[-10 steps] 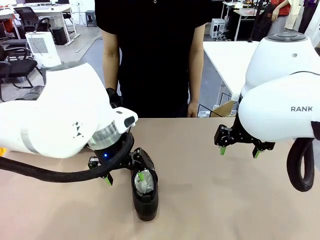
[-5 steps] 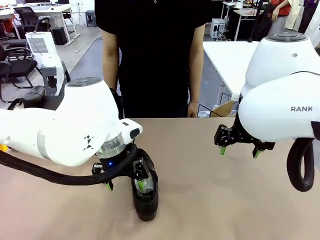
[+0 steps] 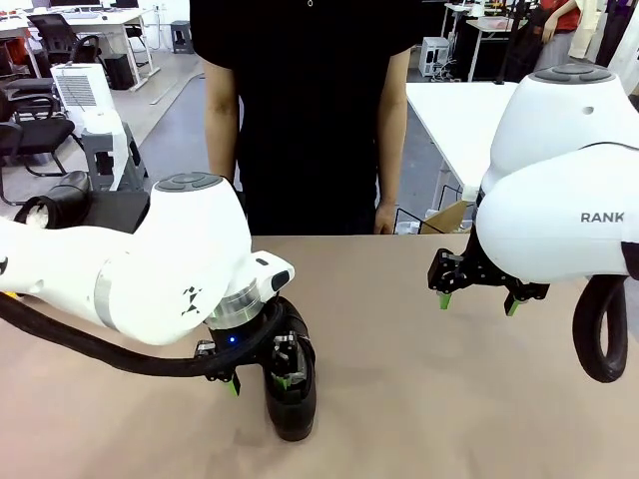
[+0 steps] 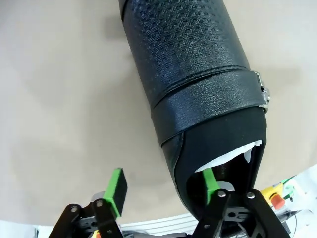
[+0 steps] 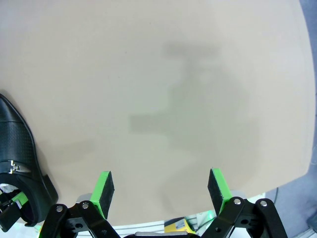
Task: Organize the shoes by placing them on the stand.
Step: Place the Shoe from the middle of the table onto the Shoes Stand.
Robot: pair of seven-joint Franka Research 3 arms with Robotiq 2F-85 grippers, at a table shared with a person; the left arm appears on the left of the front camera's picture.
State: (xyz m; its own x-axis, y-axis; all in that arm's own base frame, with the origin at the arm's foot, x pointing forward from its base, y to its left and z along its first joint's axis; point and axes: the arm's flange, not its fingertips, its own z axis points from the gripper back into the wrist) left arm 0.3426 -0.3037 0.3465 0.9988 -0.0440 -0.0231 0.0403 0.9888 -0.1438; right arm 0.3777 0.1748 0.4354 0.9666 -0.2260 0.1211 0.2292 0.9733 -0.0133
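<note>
left hand set to grip the shoe's heel wall

one black shoe (image 3: 291, 394) lies on the tan worktop (image 3: 419, 399), toe toward the robot, white paper stuffing showing in its opening. the left hand (image 3: 262, 370) is down at the heel end. in the left wrist view its fingers stand apart, one green pad (image 4: 209, 185) inside the opening against the paper and the other pad (image 4: 117, 185) outside, clear of the leather, so the shoe's side wall sits between them with a gap on the outer side. the hand is still mostly open, not yet clamped on anything.

the right hand (image 3: 477, 295) hangs above bare worktop well to the side, fingers spread wide and empty; in its own view the shoe (image 5: 20, 158) sits far off at the picture's edge.

a person in black stands at the far side, arms down, taking no part.

the step in hand looks like the grasp of this shoe. the next move probably calls for closing the left fingers on the heel wall, firmly enough that the glossy leather doesn't slip, then lifting straight before carrying. where it should go i cannot tell from these pictures, so placement has to wait until the platform is found.
</note>
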